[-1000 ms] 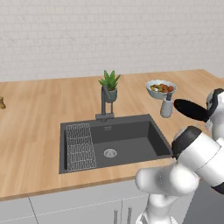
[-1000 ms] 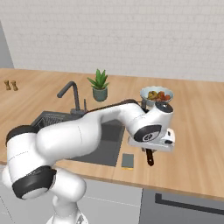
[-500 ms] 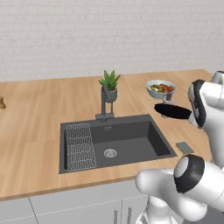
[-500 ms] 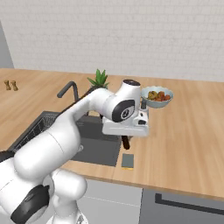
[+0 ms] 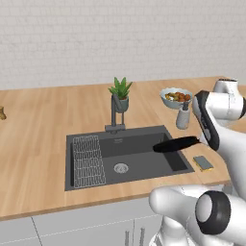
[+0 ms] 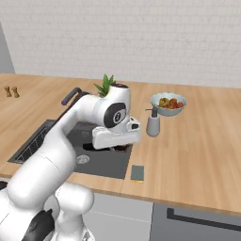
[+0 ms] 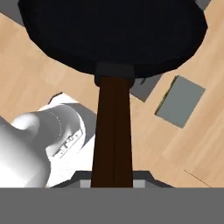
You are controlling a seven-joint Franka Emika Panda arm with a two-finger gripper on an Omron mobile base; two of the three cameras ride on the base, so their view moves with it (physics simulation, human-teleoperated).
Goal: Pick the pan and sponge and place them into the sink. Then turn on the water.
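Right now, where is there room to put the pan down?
The sink floor between the wire rack and its right wall lies bare, beneath the held pan. Crowded: right counter with sponge, soap bottle and bowl.

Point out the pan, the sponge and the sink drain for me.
pan [image 5: 174,144], left base view: on the black pan body held over the basin.
sponge [image 5: 203,163], left base view: on its top face, on the counter right of the basin.
sink drain [image 5: 120,168], left base view: on the round metal drain.
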